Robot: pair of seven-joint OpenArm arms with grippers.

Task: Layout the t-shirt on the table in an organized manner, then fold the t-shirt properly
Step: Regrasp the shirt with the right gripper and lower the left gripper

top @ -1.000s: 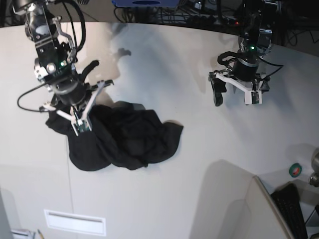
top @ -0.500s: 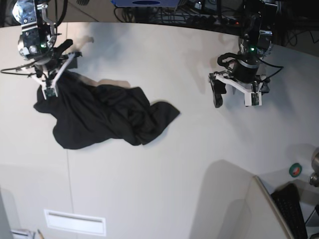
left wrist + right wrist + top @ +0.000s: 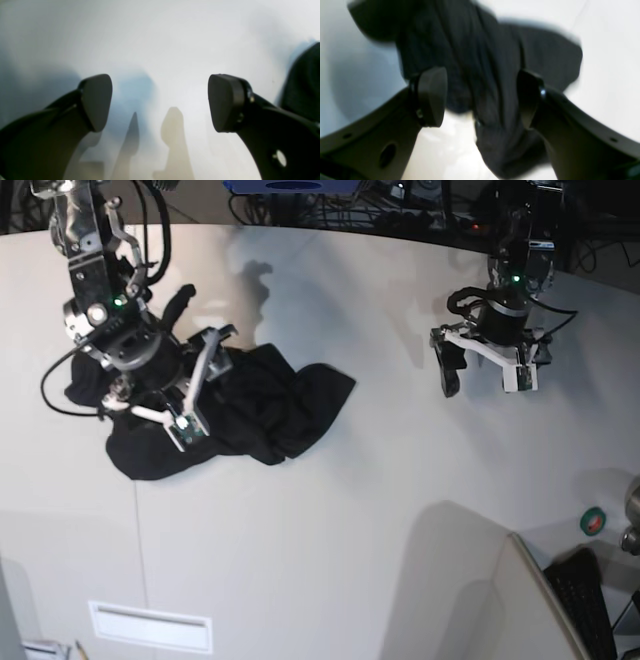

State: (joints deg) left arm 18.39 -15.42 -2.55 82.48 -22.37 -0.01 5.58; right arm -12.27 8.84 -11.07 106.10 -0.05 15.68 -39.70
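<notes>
Over the left side, the right gripper [image 3: 190,395] hangs released above the crumpled t-shirt [image 3: 250,405], seemingly untouched; spreading continues, left gripper [image 3: 485,375] spread, needing a fresh corner grasp.

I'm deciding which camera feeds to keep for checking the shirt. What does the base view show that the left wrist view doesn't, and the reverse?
Only the base view shows the whole crumpled black t-shirt, the right pincer open above it, and a green-and-red roll at the right edge. Only the left wrist view shows the left pincer's pads close up, spread wide with nothing between them. Both show the left pincer open over the bare white table, apart from the shirt.
</notes>
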